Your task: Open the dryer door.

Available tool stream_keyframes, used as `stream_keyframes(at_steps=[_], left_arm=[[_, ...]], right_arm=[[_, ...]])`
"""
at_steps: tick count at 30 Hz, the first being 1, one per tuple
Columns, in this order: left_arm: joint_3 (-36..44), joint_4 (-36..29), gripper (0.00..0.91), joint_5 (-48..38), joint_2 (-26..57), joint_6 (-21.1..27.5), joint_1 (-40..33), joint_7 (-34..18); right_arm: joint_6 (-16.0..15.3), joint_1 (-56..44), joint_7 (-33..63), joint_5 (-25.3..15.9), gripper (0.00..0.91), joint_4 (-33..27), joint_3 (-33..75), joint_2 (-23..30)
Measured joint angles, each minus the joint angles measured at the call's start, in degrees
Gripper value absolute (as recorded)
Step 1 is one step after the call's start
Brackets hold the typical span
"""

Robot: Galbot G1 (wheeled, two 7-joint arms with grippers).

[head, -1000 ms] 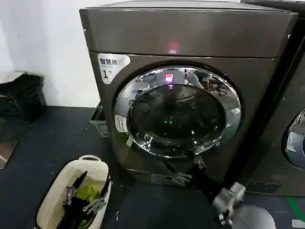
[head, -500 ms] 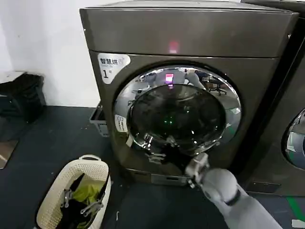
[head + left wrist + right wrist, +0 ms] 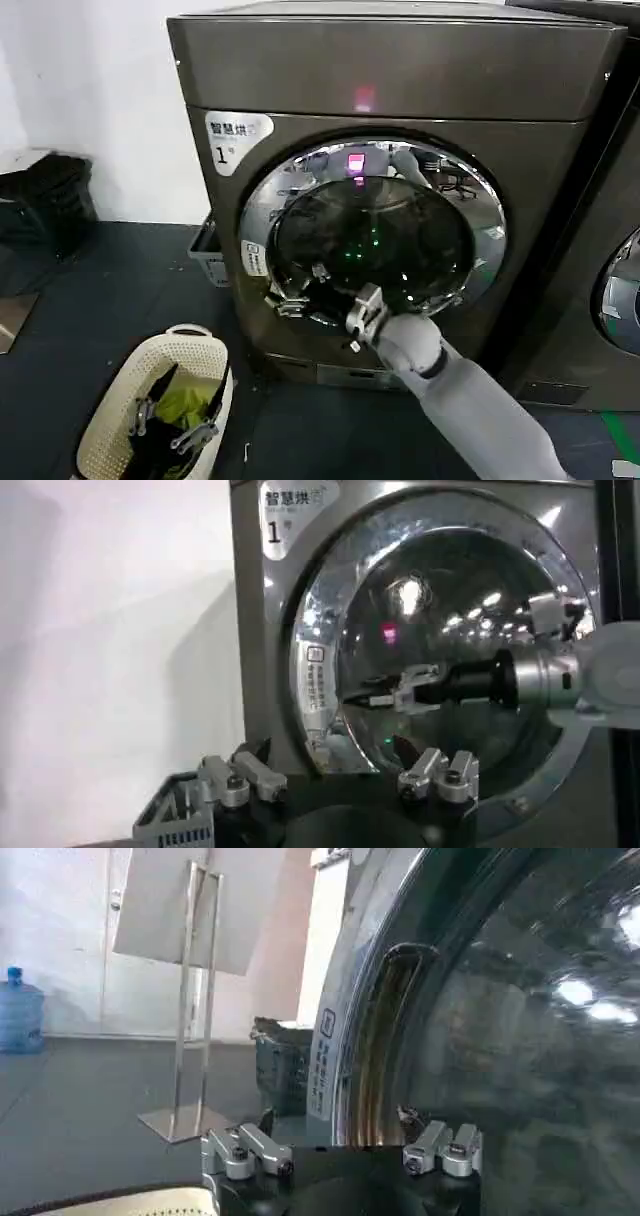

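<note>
The left pincer [image 3: 170,425] is hanging low over the cream laundry basket [image 3: 120,400] on the floor, well apart from the machine, its fingers spread and holding nothing. To its right, the dryer door [image 3: 372,235] is sitting shut in the front of the bronze-grey machine marked "1", chrome rim flush against the cabinet. The right pincer [image 3: 298,292] is reaching in front of the lower-left part of that rim, fingertips pointing toward the door's left edge; its fingers are standing apart with nothing between them (whether a tip is brushing the chrome, I cannot tell). From the right wrist camera the dark recessed pull [image 3: 400,1028] in the door's edge is lying just ahead of the open fingers [image 3: 245,1148], running along the curve of the rim. The right arm is judged the nearer and better placed to hook that recess and swing the door outward.
</note>
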Motion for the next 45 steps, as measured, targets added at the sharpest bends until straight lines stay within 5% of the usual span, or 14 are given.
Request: stream_keyframes(at_steps=[10,19,22,35,45], left_arm=[[0.26,0.32,0.907,-0.19,-0.01,0.15,-0.54,0.02],[-1.1,2.16,0.907,-2.83,2.33,2.3,-2.57,-0.1],[-2.67,2.89,0.907,-5.73,4.16,3.84,-3.91,-0.6],[-8.28,10.13,0.907,-16.92,18.52,5.07,-13.74,-3.58],[-5.05,13.89,0.907,-18.11,25.44,12.16,-21.41,-7.67]], right_arm=[[1.1,0.67,0.06,0.57,0.907,-0.67,-0.83,1.89],[-1.78,0.46,-3.9,2.35,0.907,2.24,-0.01,-0.36],[-4.32,0.01,-7.34,4.59,0.907,3.38,0.86,-1.48],[-4.29,-2.54,-23.55,5.65,0.907,6.46,5.06,-5.68],[-4.97,-6.23,-35.55,5.44,0.907,9.21,9.15,-8.38]])
